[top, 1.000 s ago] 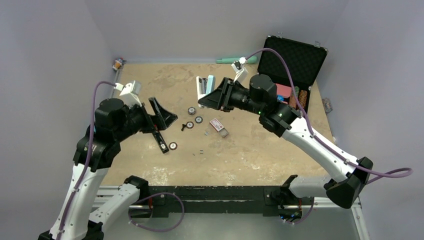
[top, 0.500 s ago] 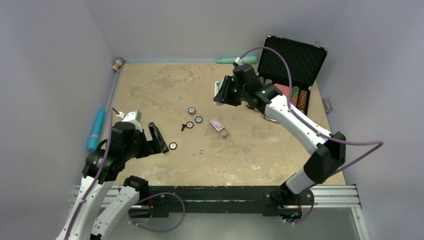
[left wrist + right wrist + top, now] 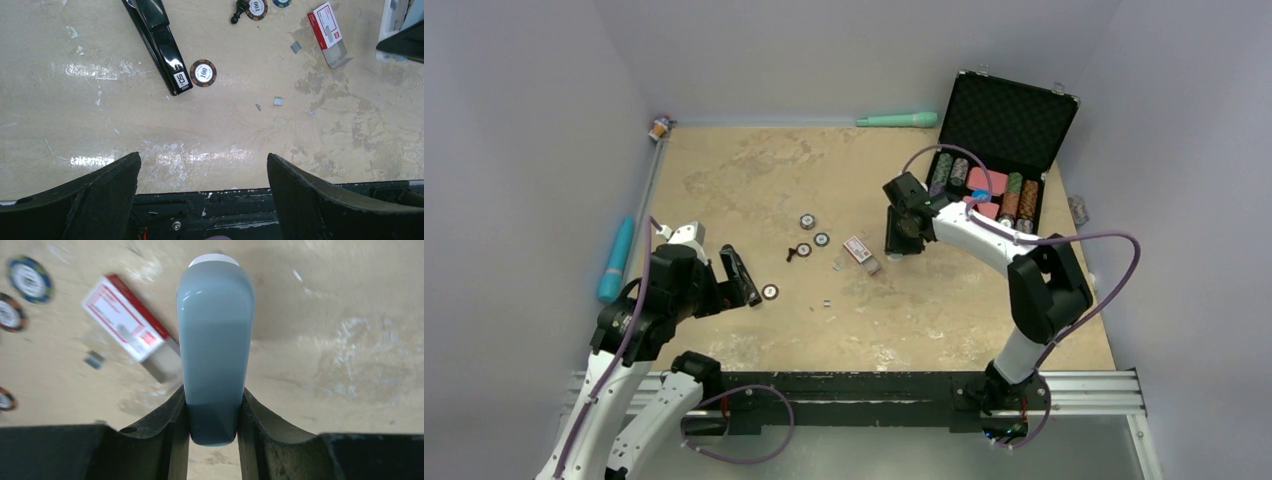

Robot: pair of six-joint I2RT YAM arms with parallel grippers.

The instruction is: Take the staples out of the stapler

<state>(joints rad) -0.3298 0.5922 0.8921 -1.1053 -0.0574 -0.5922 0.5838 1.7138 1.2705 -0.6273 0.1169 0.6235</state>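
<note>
The black stapler lies flat on the near-left part of the surface, its labelled end just beside a poker chip, exactly where it lay a second ago. A short strip of staples rests loose toward the middle of the surface, well apart from the stapler, and has not shifted either. What has moved is the arms. The left arm, poised over the stapler a second ago, has drawn back toward the near-left corner and has sat there for the past half second. The left fingers are spread wide and hold nothing. The right arm has dropped from high over the far middle to just right of the red-and-white box. The right fingers are clamped tight on a light-blue stapler, pointed down at the surface; whether its tip touches cannot be told. With the light-blue stapler still held by the right fingers and staples already lying free, the unloading looks largely done and the left arm appears to be retiring. Whether the magazine is fully empty cannot be seen from here.
</note>
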